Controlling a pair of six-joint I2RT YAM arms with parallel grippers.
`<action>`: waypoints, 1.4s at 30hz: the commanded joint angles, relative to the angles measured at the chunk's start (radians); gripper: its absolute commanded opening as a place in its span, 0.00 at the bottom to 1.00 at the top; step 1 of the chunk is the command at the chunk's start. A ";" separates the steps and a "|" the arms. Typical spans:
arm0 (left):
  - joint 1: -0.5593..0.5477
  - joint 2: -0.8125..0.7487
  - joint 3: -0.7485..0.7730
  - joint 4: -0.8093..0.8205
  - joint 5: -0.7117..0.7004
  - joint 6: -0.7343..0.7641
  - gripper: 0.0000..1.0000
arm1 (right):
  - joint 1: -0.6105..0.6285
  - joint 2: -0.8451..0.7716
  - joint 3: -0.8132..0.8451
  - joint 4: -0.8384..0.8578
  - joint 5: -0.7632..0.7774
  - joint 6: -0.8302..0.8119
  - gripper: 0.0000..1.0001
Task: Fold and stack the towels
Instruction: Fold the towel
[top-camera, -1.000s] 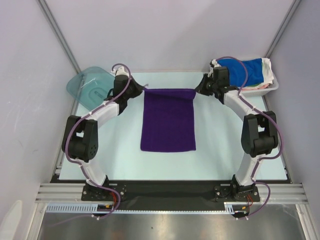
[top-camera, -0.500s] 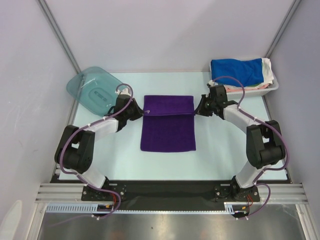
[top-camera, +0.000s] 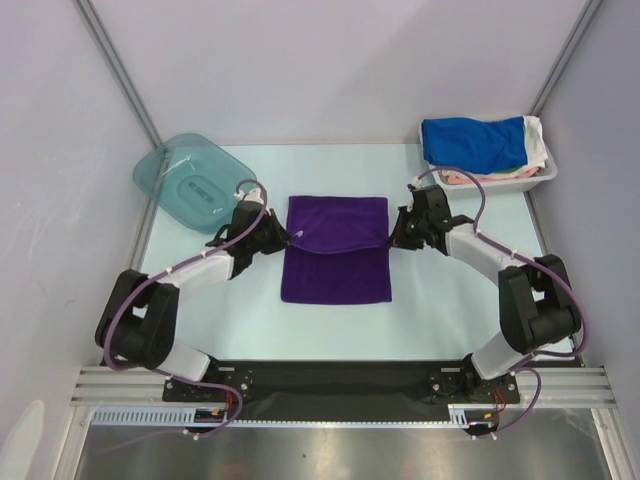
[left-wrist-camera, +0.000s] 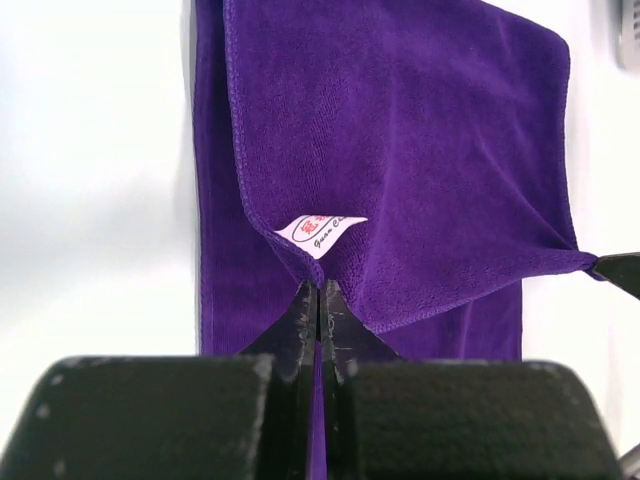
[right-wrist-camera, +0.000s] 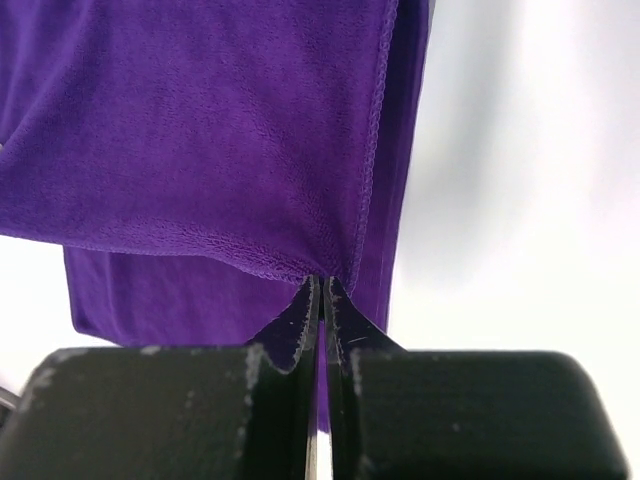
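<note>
The dark purple towel (top-camera: 336, 250) lies in the table's middle, its far half lifted and carried over the near half. My left gripper (top-camera: 290, 238) is shut on the left corner of that lifted edge; a white tag (left-wrist-camera: 318, 233) shows just above the pinch (left-wrist-camera: 319, 290). My right gripper (top-camera: 392, 240) is shut on the right corner (right-wrist-camera: 322, 280). The raised edge sags between them, above the lower layer (right-wrist-camera: 150, 295). A royal blue towel (top-camera: 474, 142) sits folded on top of the pile in the white bin (top-camera: 545, 176) at the back right.
A translucent teal lid (top-camera: 190, 182) lies at the back left, close to the left arm. White and pinkish cloths (top-camera: 470, 178) lie under the blue towel in the bin. Grey walls enclose the table on three sides.
Both grippers have drawn the towel's far edge toward the near side, from the back of the table to about mid-towel, folding it over. The arms have lowered and pulled back with it.
</note>
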 joint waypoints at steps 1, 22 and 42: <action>-0.016 -0.075 -0.028 -0.010 -0.005 0.006 0.00 | 0.016 -0.069 -0.021 -0.010 0.026 -0.014 0.00; -0.044 -0.258 -0.198 -0.040 -0.001 0.026 0.00 | 0.062 -0.221 -0.155 -0.038 0.044 -0.006 0.00; -0.071 -0.355 -0.286 -0.058 -0.007 0.032 0.00 | 0.100 -0.307 -0.228 -0.058 0.081 0.009 0.00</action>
